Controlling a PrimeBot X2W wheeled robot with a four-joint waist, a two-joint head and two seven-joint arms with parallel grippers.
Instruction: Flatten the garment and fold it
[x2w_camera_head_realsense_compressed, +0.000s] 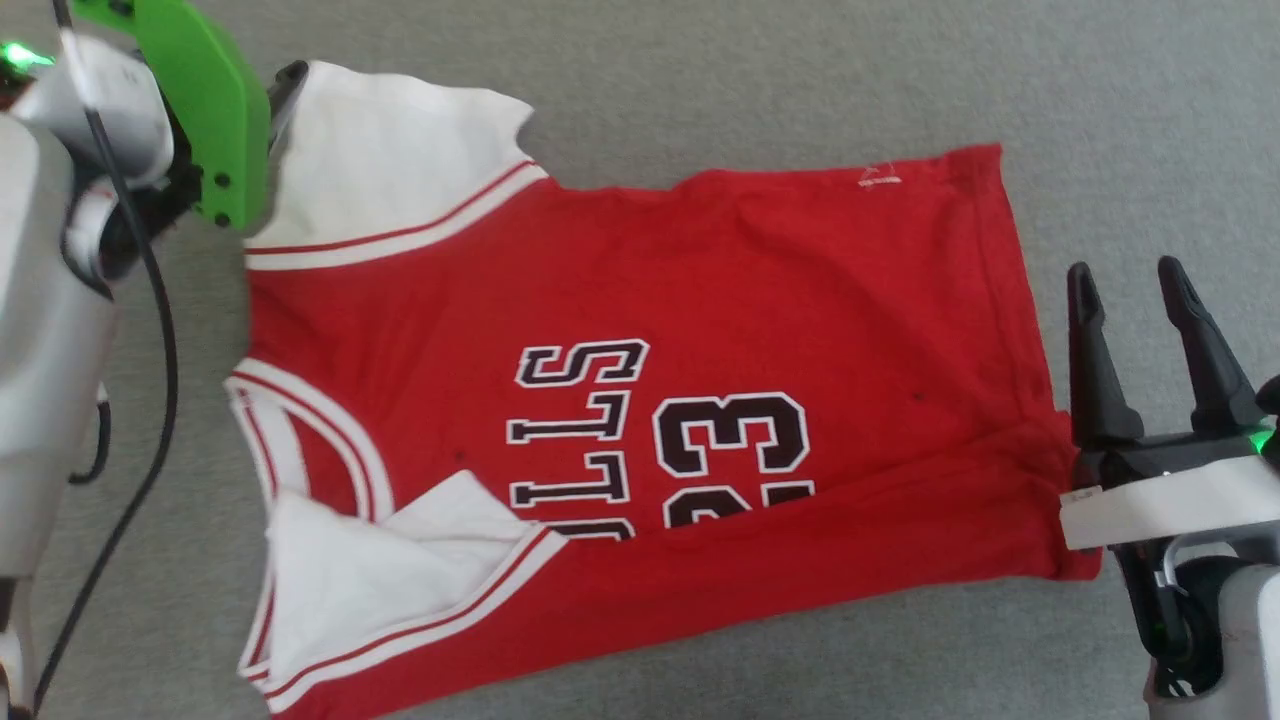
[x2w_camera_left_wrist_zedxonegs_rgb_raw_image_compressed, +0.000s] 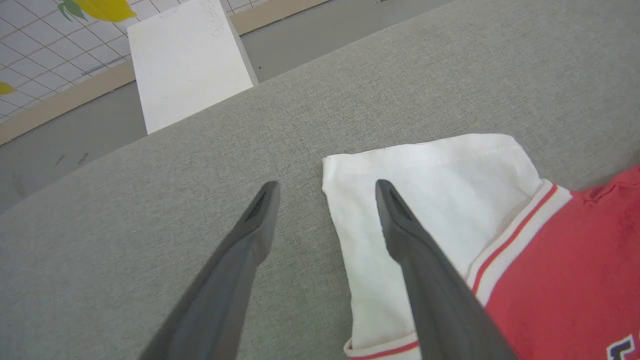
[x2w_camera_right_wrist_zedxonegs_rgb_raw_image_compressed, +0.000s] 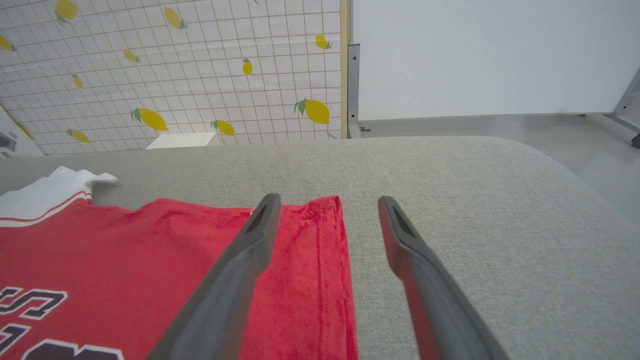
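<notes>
Jersey (x2w_camera_head_realsense_compressed: 640, 400) lies near-flat between two open, empty grippers.
Left gripper (x2w_camera_left_wrist_zedxonegs_rgb_raw_image_compressed: 326, 184) straddles the sleeve (x2w_camera_left_wrist_zedxonegs_rgb_raw_image_compressed: 425, 200) edge, right gripper (x2w_camera_right_wrist_zedxonegs_rgb_raw_image_compressed: 328, 197) straddles the hem (x2w_camera_right_wrist_zedxonegs_rgb_raw_image_compressed: 325, 260): each has one finger over cloth, one over bare grey surface (x2w_camera_right_wrist_zedxonegs_rgb_raw_image_compressed: 475, 225), likely staged to pinch both ends and pull taut. Wrist views give that straddle; head view adds a fold (x2w_camera_head_realsense_compressed: 800, 560) running from the right gripper's base across the lettering (x2w_camera_head_realsense_compressed: 580, 440), not yet flattened.

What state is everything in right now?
Jersey, spread out, near side folded over the lettering.
Near sleeve, folded inward.
Far sleeve, laid out, mostly flat.
Left gripper, open, empty, at the far sleeve.
Right gripper, open, empty, at the hem.
</notes>
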